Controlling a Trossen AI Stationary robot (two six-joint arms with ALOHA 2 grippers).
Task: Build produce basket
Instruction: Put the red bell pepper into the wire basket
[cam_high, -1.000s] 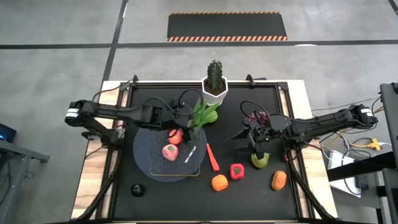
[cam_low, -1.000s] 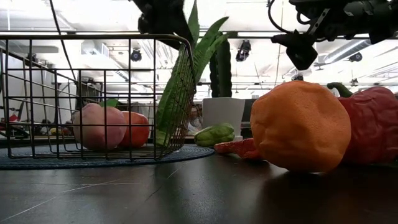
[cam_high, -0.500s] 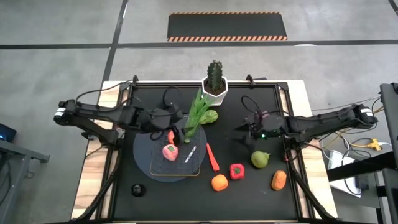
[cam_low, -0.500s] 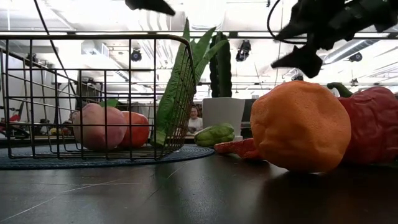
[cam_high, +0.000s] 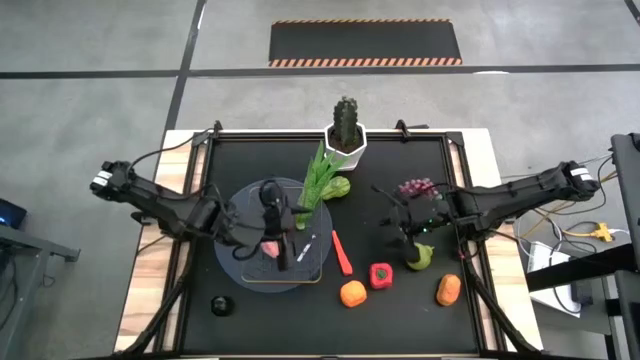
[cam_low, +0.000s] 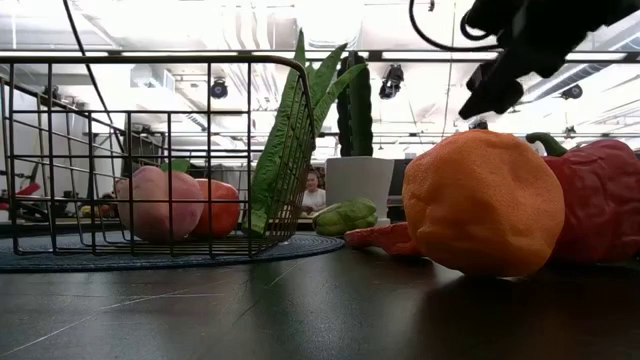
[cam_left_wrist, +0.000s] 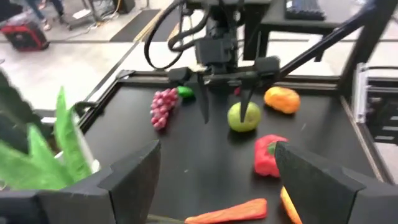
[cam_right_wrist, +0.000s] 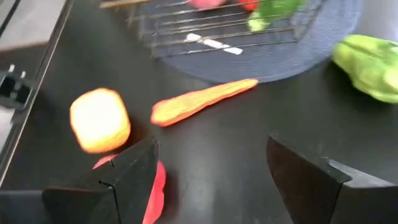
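The wire basket (cam_high: 300, 262) sits on a grey-blue disc (cam_high: 232, 250) and holds a pink apple (cam_low: 150, 205) and a red apple (cam_low: 215, 205). The leafy stalk (cam_high: 318, 178) stands in the basket, leaning on its far right rim (cam_low: 290, 140). My left gripper (cam_high: 283, 240) hovers over the basket, open and empty (cam_left_wrist: 217, 186). My right gripper (cam_high: 405, 237) is open and points down just beside a green pear (cam_high: 420, 258); the left wrist view (cam_left_wrist: 225, 98) also shows it, and I see no touch with the pear (cam_left_wrist: 244, 117). Grapes (cam_high: 415, 187) lie farther back.
A carrot (cam_high: 341, 252), a red pepper (cam_high: 380, 275) and two oranges (cam_high: 352, 293) (cam_high: 448, 289) lie near the front. A green vegetable (cam_high: 340, 187) lies beside the stalk. A cactus in a white pot (cam_high: 345, 135) stands at the far edge. A small dark object (cam_high: 221, 304) sits front left.
My left gripper has let go of the stalk's top and drawn back toward the near edge, over the basket. The stalk stays leaning on the rim, a little more upright. My right gripper rose and tipped, then came back down beside the pear, which has not moved.
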